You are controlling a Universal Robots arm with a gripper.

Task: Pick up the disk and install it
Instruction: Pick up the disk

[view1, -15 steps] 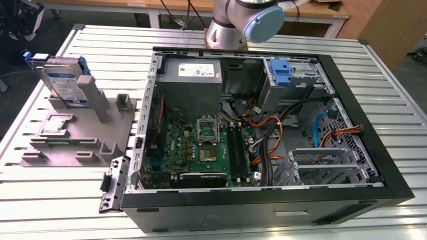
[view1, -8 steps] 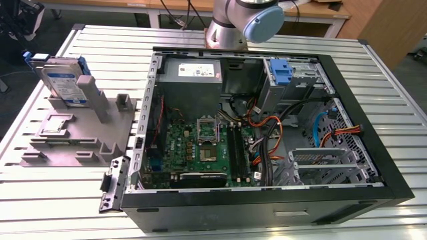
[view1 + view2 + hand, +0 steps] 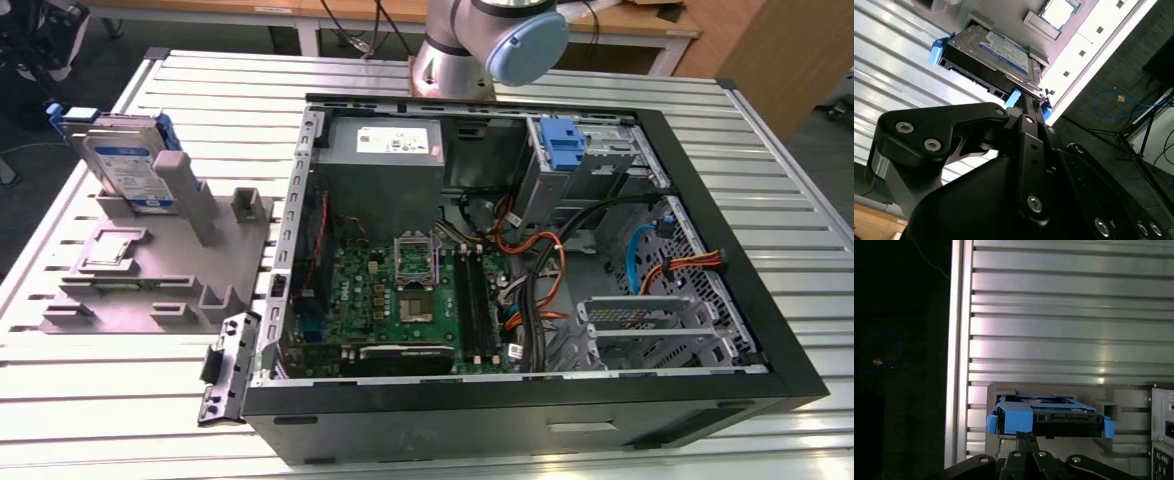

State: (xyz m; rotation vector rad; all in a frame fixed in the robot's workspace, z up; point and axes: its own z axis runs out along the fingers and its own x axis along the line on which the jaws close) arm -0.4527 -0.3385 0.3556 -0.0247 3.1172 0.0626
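1. Standing upright in a grey fixture [image 3: 150, 292] at the exterior view's left, the disk [image 3: 124, 166] shows its blue carrier bracket [image 3: 1016, 420].
2. The gripper [image 3: 1025, 436] sits right at that bracket's edge in both wrist views; it is shut, holding nothing.
3. An open computer case [image 3: 790, 372] lies beside the fixture on the slatted metal table [image 3: 114, 420].

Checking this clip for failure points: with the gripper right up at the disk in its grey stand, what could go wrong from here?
1. The gripper sits at the disk's thin blue plastic frame; a hold there may slip or twist.
2. The disk stands upright in the grey stand; a skewed pull might jam it.
3. Loose cables crowd the computer case; they could snag it.
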